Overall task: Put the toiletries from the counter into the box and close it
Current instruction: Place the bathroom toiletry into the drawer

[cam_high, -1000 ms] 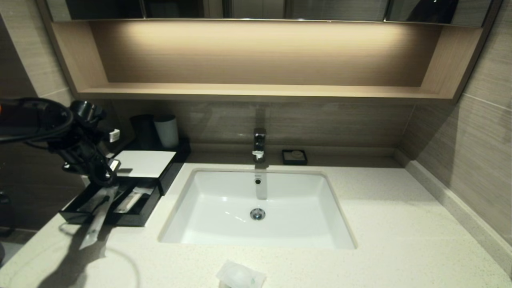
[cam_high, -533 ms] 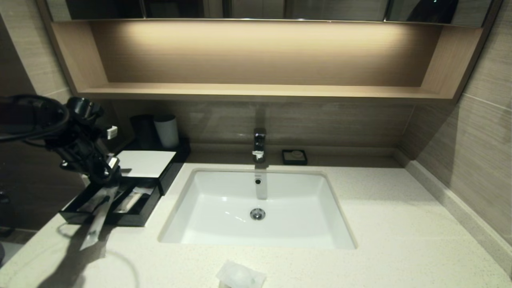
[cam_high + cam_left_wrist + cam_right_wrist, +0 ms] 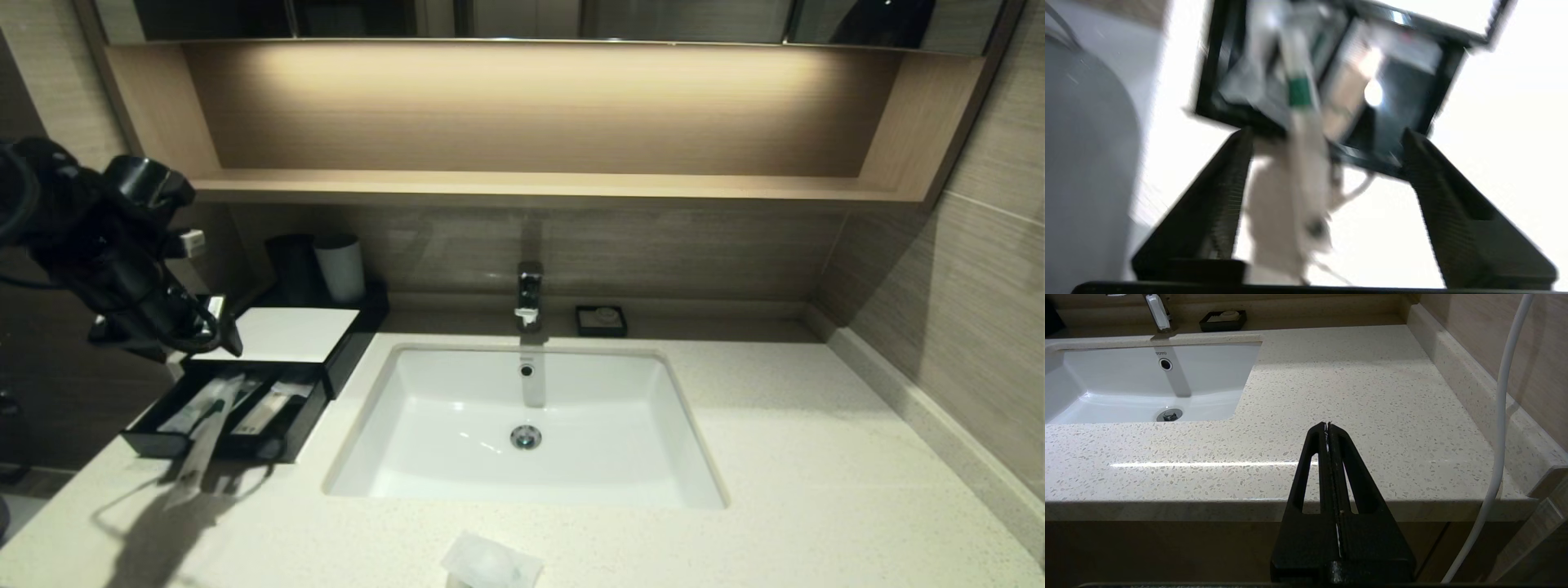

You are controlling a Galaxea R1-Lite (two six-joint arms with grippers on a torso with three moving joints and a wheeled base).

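Far left, the left gripper is held up above the back of the open drawer, jaws spread apart with nothing between them, which the left wrist view shows plainly.

Just below it, the green-tipped sachet is only half stowed: one end lies in the drawer with the other sachets, while the rest is draped over the front wall and rests on the counter. So the step in hand is probably getting that one fully inside, tbh. It's best done by nudging or re-gripping the overhanging end and laying it lengthwise along the drawer, parallel to the others. Clear film is slippery and floppy, so a pinch near the stiffer green part would likely be more dependable than one at the tail. If the sachet is left hanging out, the drawer could jam on it when the box gets closed.

Further right, at the near counter edge in front of the basin, the crinkly packet is yet to be collected, so the drawer shouldn't be pushed in yet.

Far right, the right gripper is parked off the counter's front edge, fingers pressed together and empty.
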